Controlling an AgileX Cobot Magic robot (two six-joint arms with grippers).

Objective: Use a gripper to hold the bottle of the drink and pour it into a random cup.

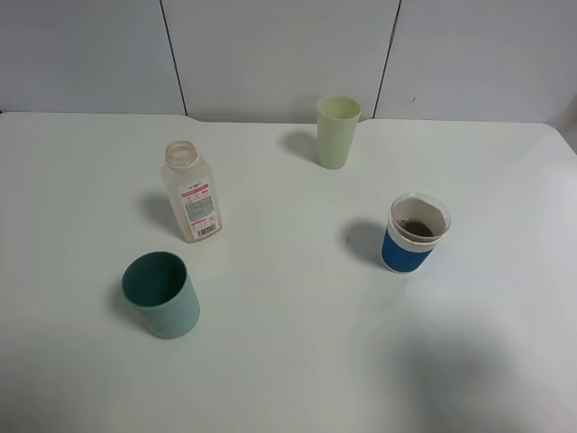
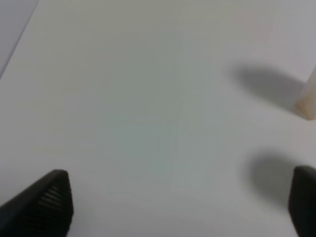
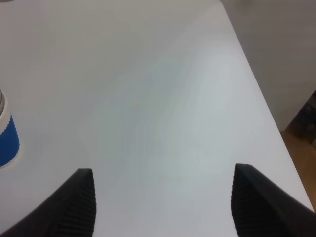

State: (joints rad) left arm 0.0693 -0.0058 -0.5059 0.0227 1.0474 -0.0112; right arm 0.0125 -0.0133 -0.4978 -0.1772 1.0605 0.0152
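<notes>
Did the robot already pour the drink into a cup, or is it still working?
It looks poured. The bottle stands upright, looking nearly empty, and the blue cup has brown drink inside. The teal cup looks empty; inside the green cup is hard to tell. Nothing is in hand: both grippers' fingers are spread over bare table. Little seems left.

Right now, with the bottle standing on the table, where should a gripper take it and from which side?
Likely across the flat-sided body of the bottle, around the label, below the sloped shoulders. It stands upright with its cap off, so a level approach from the side suits it. The left gripper is open and nearer; the teal cup sits in front, so keep clear of it.
</notes>
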